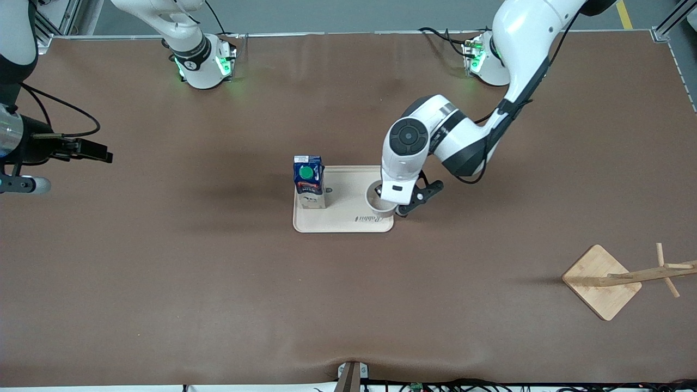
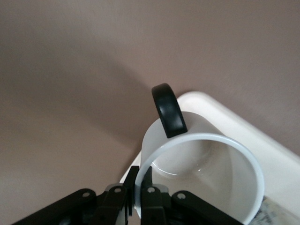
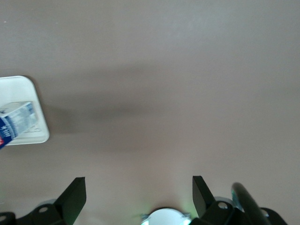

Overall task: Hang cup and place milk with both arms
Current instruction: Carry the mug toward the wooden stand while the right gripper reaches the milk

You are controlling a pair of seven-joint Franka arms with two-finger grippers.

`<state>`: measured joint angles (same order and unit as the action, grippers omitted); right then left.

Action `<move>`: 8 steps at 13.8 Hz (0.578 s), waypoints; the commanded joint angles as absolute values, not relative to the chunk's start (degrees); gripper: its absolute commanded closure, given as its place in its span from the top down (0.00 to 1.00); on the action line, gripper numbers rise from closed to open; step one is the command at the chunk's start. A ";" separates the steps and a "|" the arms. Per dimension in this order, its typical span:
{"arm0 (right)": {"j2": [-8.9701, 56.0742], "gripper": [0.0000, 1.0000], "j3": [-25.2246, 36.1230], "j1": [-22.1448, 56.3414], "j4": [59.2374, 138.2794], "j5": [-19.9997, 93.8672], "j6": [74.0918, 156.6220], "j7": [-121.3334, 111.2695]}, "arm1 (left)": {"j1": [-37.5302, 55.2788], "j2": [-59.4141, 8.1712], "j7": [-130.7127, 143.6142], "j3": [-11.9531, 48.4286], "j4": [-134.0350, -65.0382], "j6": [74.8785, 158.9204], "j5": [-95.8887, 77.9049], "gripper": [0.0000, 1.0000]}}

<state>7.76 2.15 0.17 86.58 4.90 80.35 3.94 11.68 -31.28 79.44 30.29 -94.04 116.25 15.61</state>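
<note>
- Lower right of the front view, nearest the camera: the rack (image 1: pixel 601 281), a wooden base with a pegged post lying across the frame's right edge, well apart from everything else. That's where the cup has to end up.
- Centre of the frame: the tray (image 1: pixel 343 224), pale, with the milk (image 1: pixel 309 181) upright at its corner toward the right arm's end, green cap up.
- Above the tray's other end is the cup (image 1: pixel 378 202), and here's the action: the left gripper (image 1: pixel 400 206) is lifting it, fingers (image 2: pixel 146 197) pressed together on the rim wall, pinching it just beside the black handle (image 2: pixel 168 110).
- Risk, as I read it: a thin rim pinch like that could let the cup swing or slip on the lift, and a twisted cup would put the handle at the wrong angle for the peg. A drag could also nudge the tray and rock the milk.
- Left edge of the frame, mid-height: the right gripper (image 3: pixel 139 194) waits over bare table, jaws spread wide, holding nothing, well apart from the milk.
- Top of the frame: both green-lit bases.
</note>
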 commanded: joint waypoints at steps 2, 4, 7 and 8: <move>7.56 1.00 2.28 5.08 88.06 11.23 82.15 13.41 | 6.00 -22.08 70.60 29.71 -94.22 111.02 16.26 0.00; 9.04 1.00 2.29 10.34 89.90 11.51 87.95 16.69 | 1.78 -18.47 64.72 29.62 -94.83 110.48 16.26 0.00; 14.04 1.00 2.20 17.73 90.62 11.95 95.52 21.50 | -4.55 -15.13 53.65 29.88 -94.83 110.48 16.17 0.00; 15.80 1.00 2.28 21.15 90.62 11.95 97.80 25.71 | -6.57 -14.16 50.31 29.88 -94.83 110.48 16.17 0.00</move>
<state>12.54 1.62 16.39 91.07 11.02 94.78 20.10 -3.60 -17.18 55.49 29.55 -93.13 110.62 15.71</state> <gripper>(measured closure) 0.000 0.934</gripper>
